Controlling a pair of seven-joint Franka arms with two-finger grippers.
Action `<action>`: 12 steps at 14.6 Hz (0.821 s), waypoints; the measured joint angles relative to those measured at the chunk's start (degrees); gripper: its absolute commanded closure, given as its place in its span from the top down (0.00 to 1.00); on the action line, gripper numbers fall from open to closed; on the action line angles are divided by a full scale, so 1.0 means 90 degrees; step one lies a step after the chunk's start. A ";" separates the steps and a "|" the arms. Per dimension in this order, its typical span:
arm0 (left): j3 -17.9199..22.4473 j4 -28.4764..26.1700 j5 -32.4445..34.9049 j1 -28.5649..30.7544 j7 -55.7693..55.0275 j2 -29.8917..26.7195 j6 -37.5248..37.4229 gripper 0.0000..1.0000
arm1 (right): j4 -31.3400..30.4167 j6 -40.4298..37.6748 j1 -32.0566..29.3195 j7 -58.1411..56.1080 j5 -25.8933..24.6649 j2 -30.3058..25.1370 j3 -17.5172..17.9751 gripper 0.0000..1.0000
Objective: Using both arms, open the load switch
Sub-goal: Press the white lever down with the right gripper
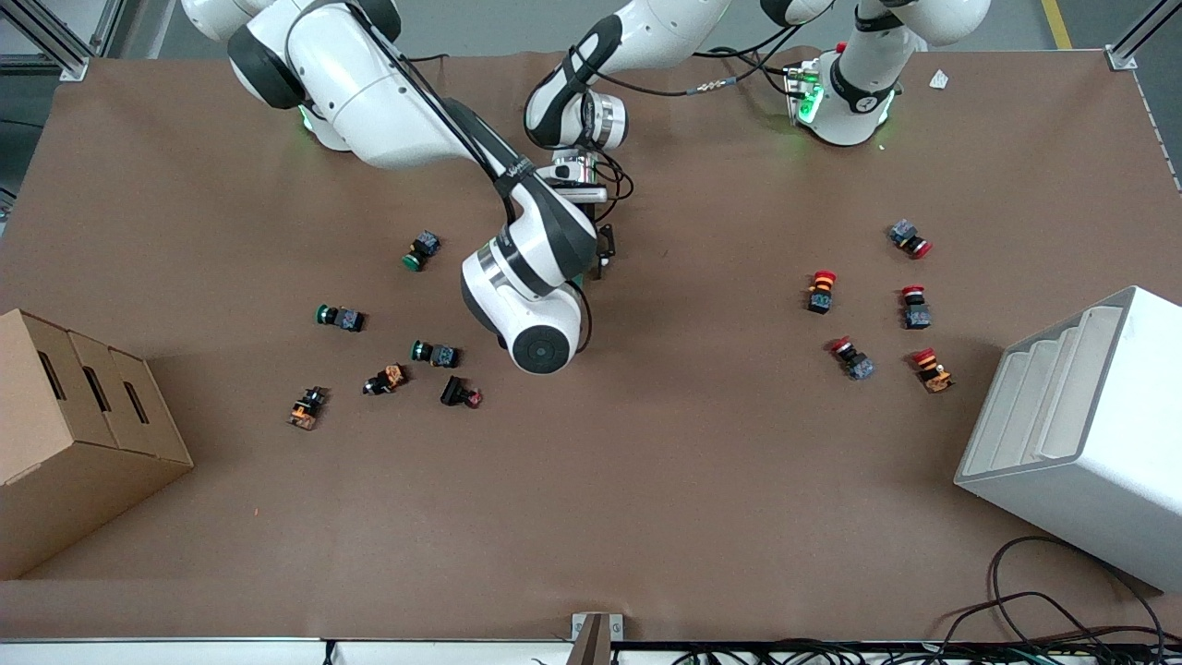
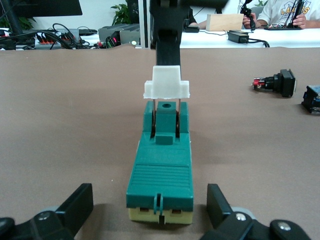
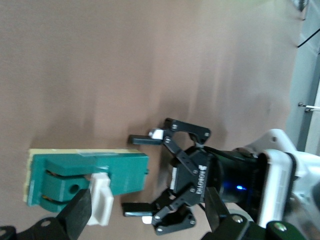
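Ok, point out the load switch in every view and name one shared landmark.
Front view: a green sliver of the load switch under the right arm, mid-table.
Left wrist view: mid-picture, white tab farthest from the camera.
Right wrist view: between the camera and the left gripper.
Shared landmark: the left gripper, open at its tabless end.

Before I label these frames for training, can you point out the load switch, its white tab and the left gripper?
load switch (image 2: 161,172): left wrist view, ribbed green top.
white tab (image 2: 166,82): left wrist view, front face of the tab.
left gripper (image 3: 145,177): right wrist view, midway between its open fingertips.
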 measured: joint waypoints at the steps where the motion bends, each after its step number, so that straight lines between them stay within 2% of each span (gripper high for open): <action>1: 0.0000 0.0006 0.0000 -0.0005 -0.0001 0.0008 -0.0015 1.00 | 0.0011 -0.0103 0.0000 0.0003 0.0007 -0.0027 0.0032 1.00; 7: 0.0002 0.0010 0.0025 -0.0011 -0.0001 0.0019 -0.0034 1.00 | -0.0025 -0.0255 0.0029 0.0117 0.0110 -0.0050 0.0102 1.00; 12: 0.0012 0.0009 0.0150 -0.0015 -0.0001 0.0054 -0.0078 1.00 | -0.0332 -0.0145 0.0045 0.0117 0.0100 -0.0029 0.0102 1.00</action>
